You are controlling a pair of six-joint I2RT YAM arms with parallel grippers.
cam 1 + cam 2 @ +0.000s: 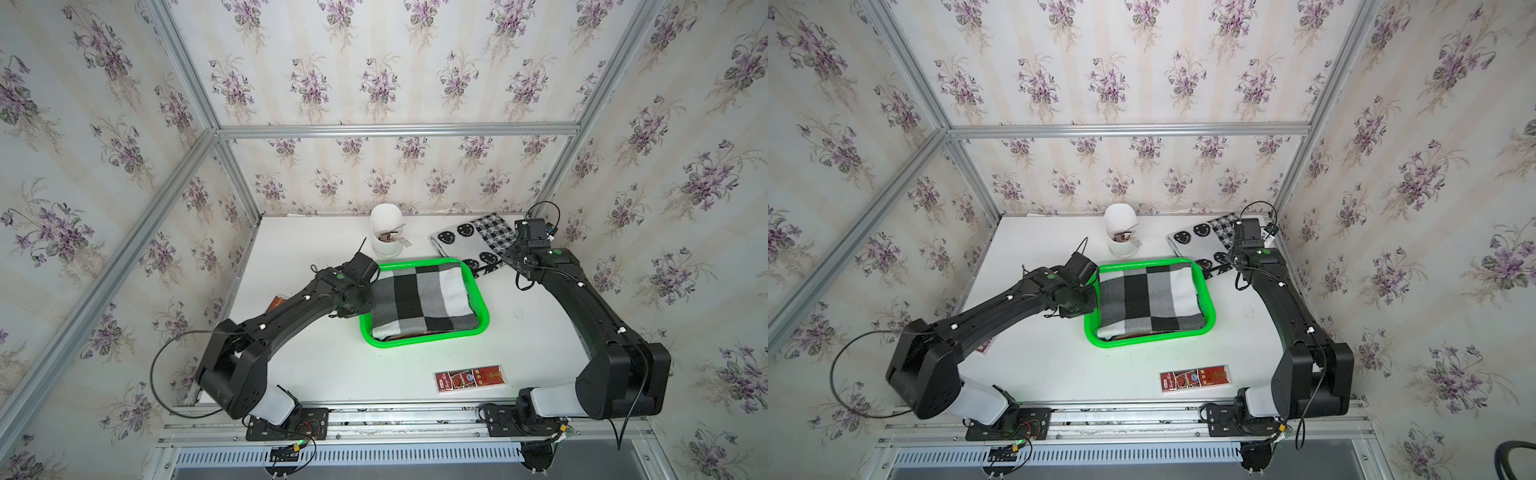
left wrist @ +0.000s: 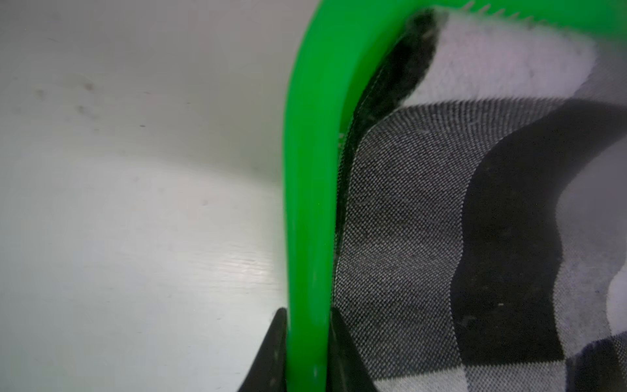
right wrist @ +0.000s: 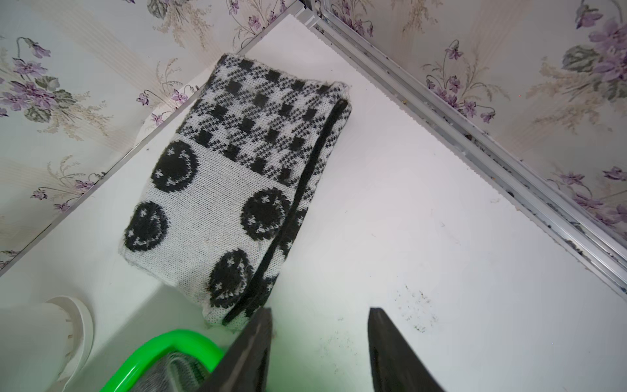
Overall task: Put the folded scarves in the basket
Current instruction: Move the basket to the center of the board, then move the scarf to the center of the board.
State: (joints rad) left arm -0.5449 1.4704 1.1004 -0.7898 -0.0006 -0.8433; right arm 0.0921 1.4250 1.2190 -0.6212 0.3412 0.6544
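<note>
The bright green basket (image 1: 424, 341) (image 1: 1142, 341) stands mid-table in both top views. A folded black, grey and white checked scarf (image 1: 419, 299) (image 1: 1142, 299) (image 2: 407, 220) lies inside and fills it. My left gripper (image 2: 307, 312) (image 1: 365, 291) is shut on the basket's left rim (image 2: 312, 203), one finger outside and one inside against the scarf. A second folded scarf (image 1: 478, 241) (image 3: 230, 186), white with black smiley faces, lies on the table at the back right. My right gripper (image 3: 320, 310) (image 1: 513, 257) hovers open beside it, holding nothing.
A white holder with utensils (image 1: 386, 235) stands just behind the basket. One red packet (image 1: 469, 379) lies near the front edge, and another (image 1: 277, 302) peeks out under the left arm. Aluminium frame rails and wallpapered walls close in the back and sides.
</note>
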